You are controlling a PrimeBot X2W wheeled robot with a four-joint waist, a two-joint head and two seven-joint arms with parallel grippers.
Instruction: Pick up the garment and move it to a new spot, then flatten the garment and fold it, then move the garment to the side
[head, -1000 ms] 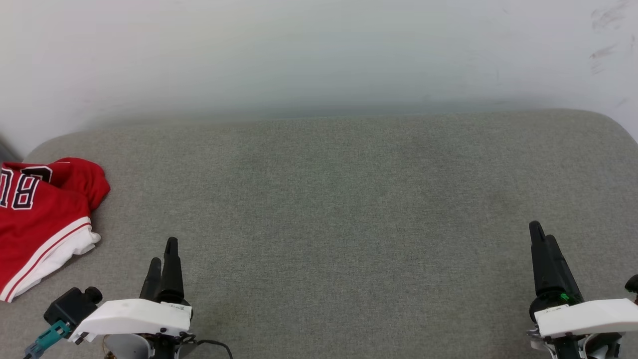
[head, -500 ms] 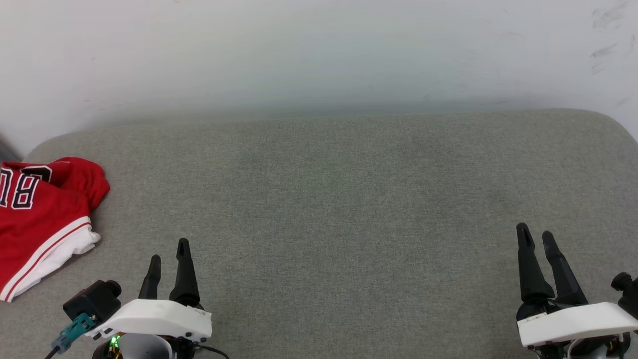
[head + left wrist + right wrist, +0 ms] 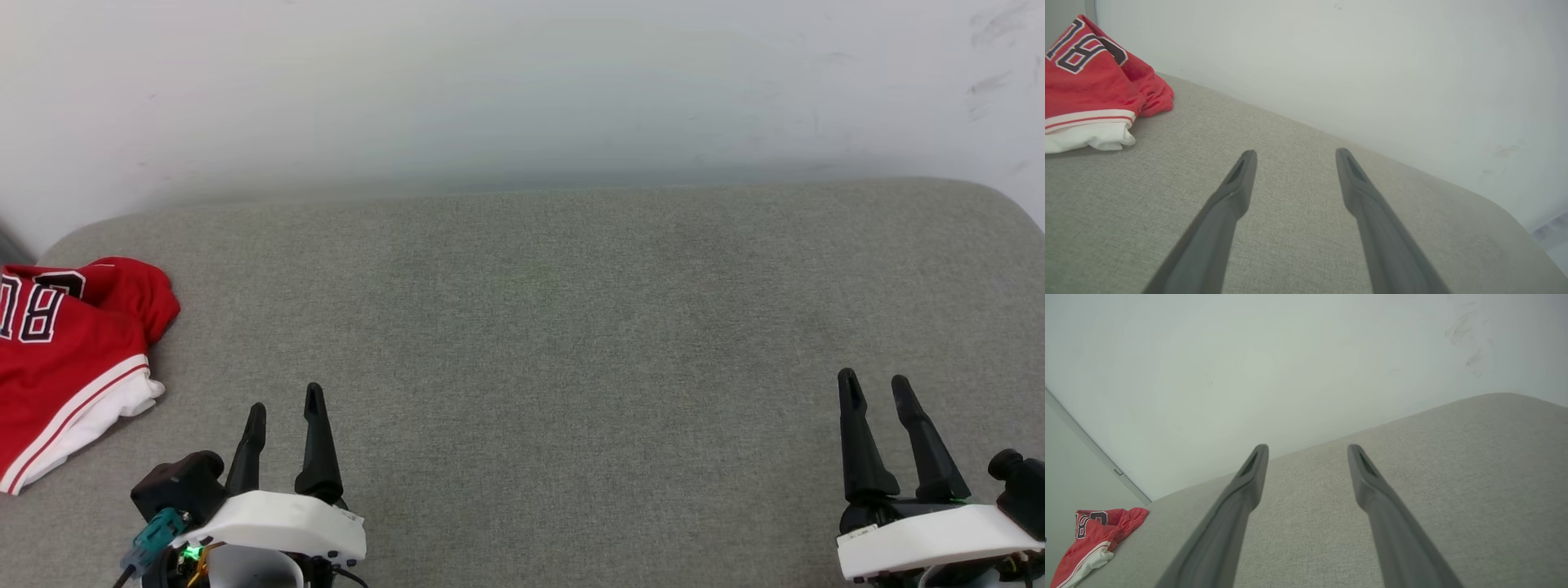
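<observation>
The garment (image 3: pixel 61 359), a red jersey with a white sleeve, striped trim and black letters, lies bunched at the far left edge of the grey cushion, cut off by the frame. It also appears at the upper left of the left wrist view as the garment (image 3: pixel 1090 85) and small at the lower left of the right wrist view as the garment (image 3: pixel 1092 535). My left gripper (image 3: pixel 286 400) stands open at the lower left, to the right of the garment and apart from it. My right gripper (image 3: pixel 873 382) stands open at the lower right, nothing between its fingers.
A wide grey fabric cushion (image 3: pixel 555 327) with rounded far corners spreads before me. A white wall (image 3: pixel 522 90) rises right behind its far edge. A vertical wall corner strip (image 3: pixel 1094 451) runs at the left in the right wrist view.
Both grippers have turned so their two fingers now show spread side by side. The left one shifted right, the right one left. The garment has not moved.
</observation>
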